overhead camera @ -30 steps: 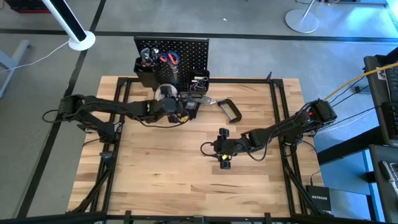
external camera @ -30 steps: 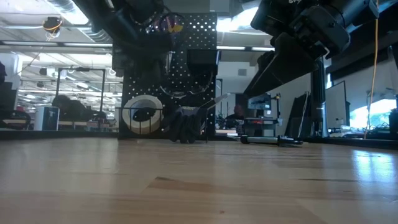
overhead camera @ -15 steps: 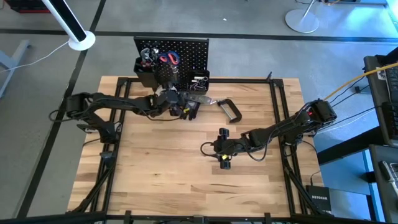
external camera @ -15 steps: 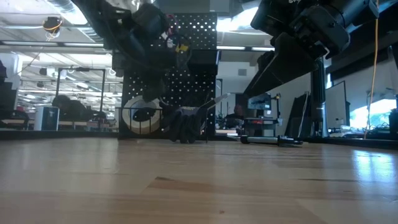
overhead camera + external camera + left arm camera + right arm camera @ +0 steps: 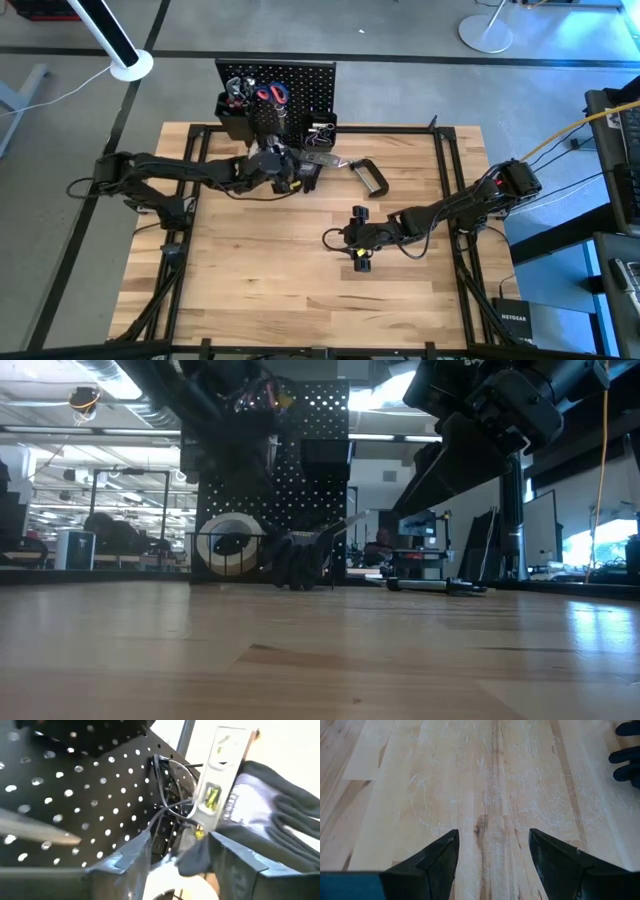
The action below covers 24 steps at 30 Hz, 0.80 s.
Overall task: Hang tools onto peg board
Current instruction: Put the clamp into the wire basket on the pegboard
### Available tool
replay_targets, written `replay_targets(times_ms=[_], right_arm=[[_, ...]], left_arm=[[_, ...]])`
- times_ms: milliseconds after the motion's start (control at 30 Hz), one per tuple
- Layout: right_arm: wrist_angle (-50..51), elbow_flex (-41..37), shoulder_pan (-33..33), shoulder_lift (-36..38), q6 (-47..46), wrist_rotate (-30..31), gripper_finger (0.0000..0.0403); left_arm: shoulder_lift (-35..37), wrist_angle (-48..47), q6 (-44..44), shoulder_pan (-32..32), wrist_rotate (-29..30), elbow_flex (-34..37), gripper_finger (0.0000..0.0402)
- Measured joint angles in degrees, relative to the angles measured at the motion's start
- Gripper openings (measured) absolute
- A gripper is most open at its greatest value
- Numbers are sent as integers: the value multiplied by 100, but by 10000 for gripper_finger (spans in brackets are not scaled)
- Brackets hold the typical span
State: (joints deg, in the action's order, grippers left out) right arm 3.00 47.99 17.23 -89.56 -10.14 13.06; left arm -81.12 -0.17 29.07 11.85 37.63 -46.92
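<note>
The black peg board (image 5: 300,85) stands upright at the table's far edge, with red-handled tools (image 5: 272,95) in its bins. In the low view the pale tape roll (image 5: 228,543) sits in the wire basket (image 5: 250,550) at the board's foot. My left gripper (image 5: 177,857) hovers open just in front of the board (image 5: 75,795), beside the basket wires (image 5: 167,800), the silver level bar (image 5: 215,785) and the black gloves (image 5: 280,815). A pale shape shows low between its fingers. The black C-clamp (image 5: 370,178) lies on the table. My right gripper (image 5: 492,852) is open over bare wood.
The table's near half is bare wood (image 5: 280,280). A dark object (image 5: 626,750) lies just beyond my right gripper. A small black piece (image 5: 358,212) sits near the right arm. The table frame's black rails (image 5: 190,200) run along both sides.
My left gripper dipped down in front of the tape roll and basket, shifting slightly toward the table's right edge, then rose and drew back. The tape roll stays in the basket. My right arm has kept still.
</note>
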Motion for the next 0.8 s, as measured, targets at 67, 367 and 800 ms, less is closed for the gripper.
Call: replay_targets(times_ms=[67, 367, 800], right_arm=[[5, 0, 0, 0, -2, 0, 241], [3, 0, 0, 0, -6, 0, 241], [-4, 0, 2, 0, -204, 30, 241]], left_arm=[[201, -306, -214, -138, 2, 0, 194], [1319, -1406, -1513, -1044, -147, 0, 199], [1950, -2585, -4432, -3261, -826, 238, 196]])
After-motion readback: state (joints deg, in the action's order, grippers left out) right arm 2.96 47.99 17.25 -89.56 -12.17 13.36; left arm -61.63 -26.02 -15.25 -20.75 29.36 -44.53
